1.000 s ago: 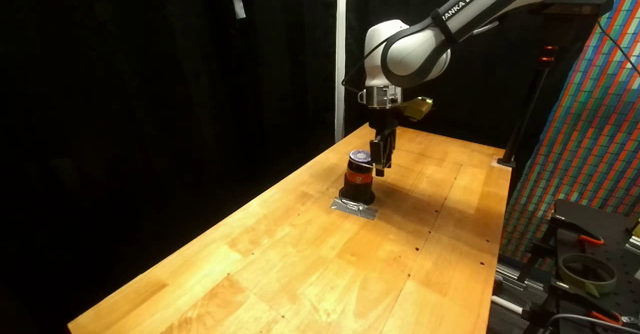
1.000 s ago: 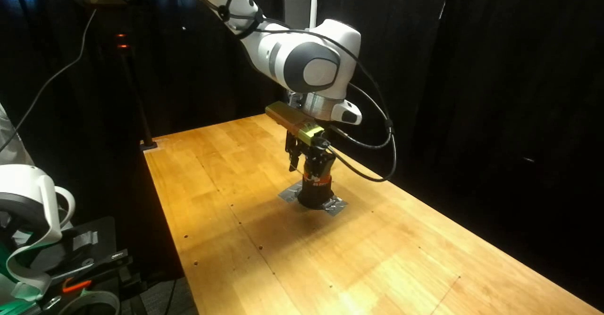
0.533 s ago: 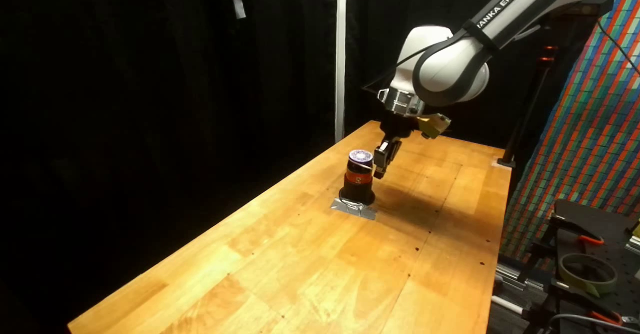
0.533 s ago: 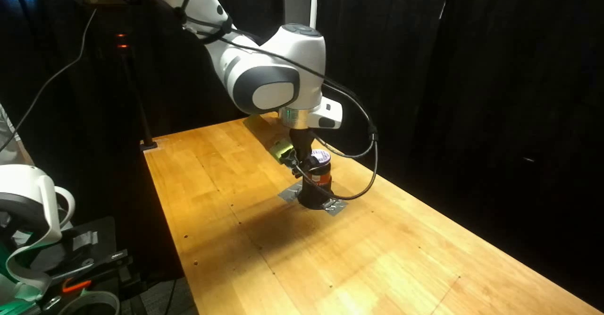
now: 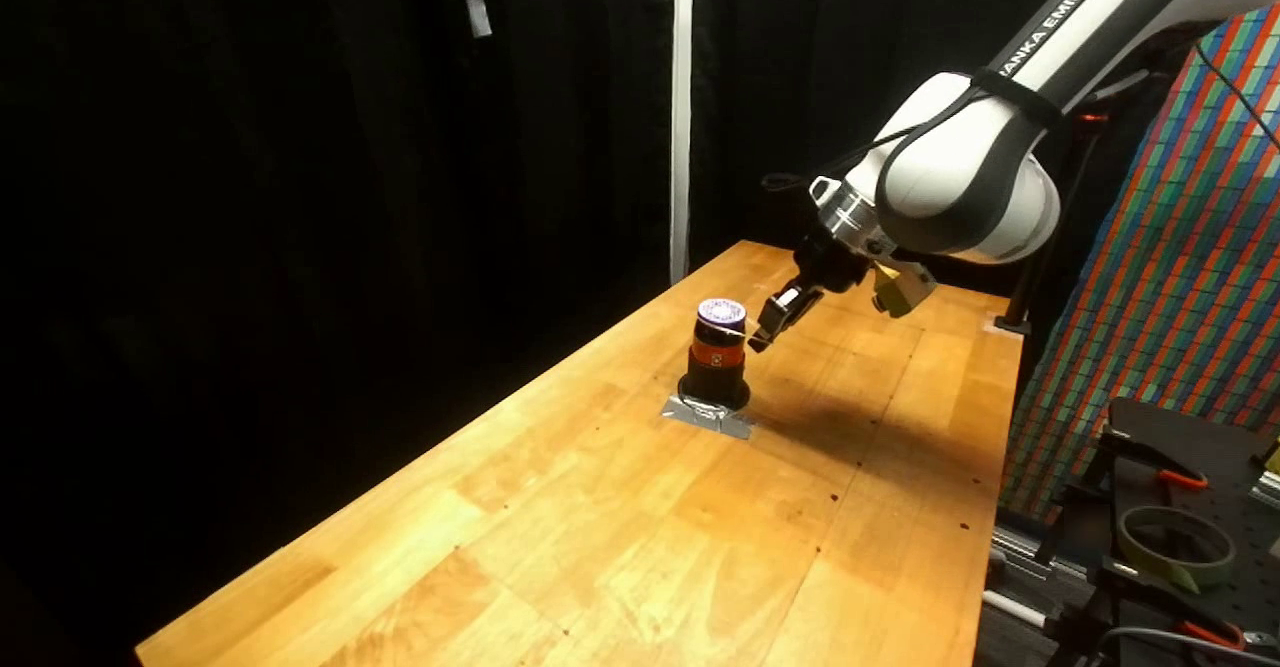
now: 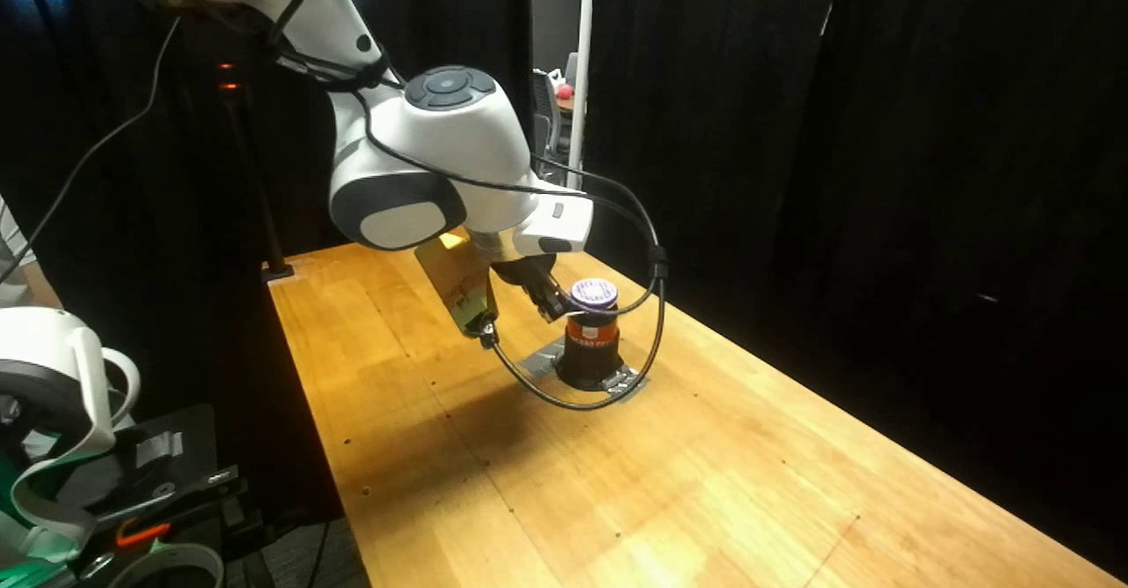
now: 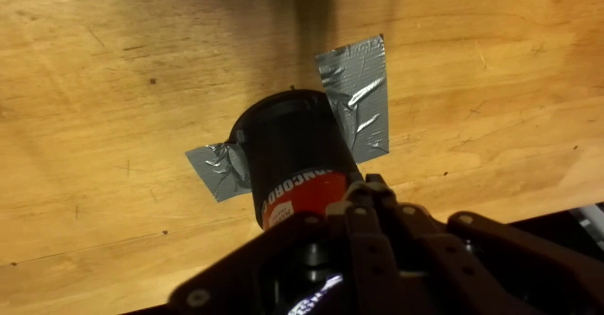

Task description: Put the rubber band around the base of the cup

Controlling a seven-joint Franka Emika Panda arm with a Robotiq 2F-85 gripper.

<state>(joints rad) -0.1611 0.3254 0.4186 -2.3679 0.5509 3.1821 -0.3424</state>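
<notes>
The cup, a dark upright cylinder with a reddish-orange band and a pale printed top, stands on the wooden table in both exterior views (image 5: 717,357) (image 6: 592,334). In the wrist view the cup (image 7: 297,145) shows only its lower part beyond my fingers. A thin pale rubber band (image 5: 727,331) rings the cup's upper part, above the orange, and stretches sideways to my fingertips. My gripper (image 5: 760,344) is tilted beside the upper cup with its fingers together. Whether the band is pinched or looped around the fingers, I cannot tell. The band's far side is hidden.
Grey tape (image 7: 358,97) fixes the cup's foot to the table (image 5: 600,547). A black cable (image 6: 659,306) loops from the arm past the cup's front. A dark side cart (image 5: 1150,467) with a tape roll (image 5: 1175,547) stands beyond the table edge.
The arm has kept its fingers by the cup and its hand has tilted. The fingers have gone from spread to shut. The cup's top has come into clear view; the cup stays put.
</notes>
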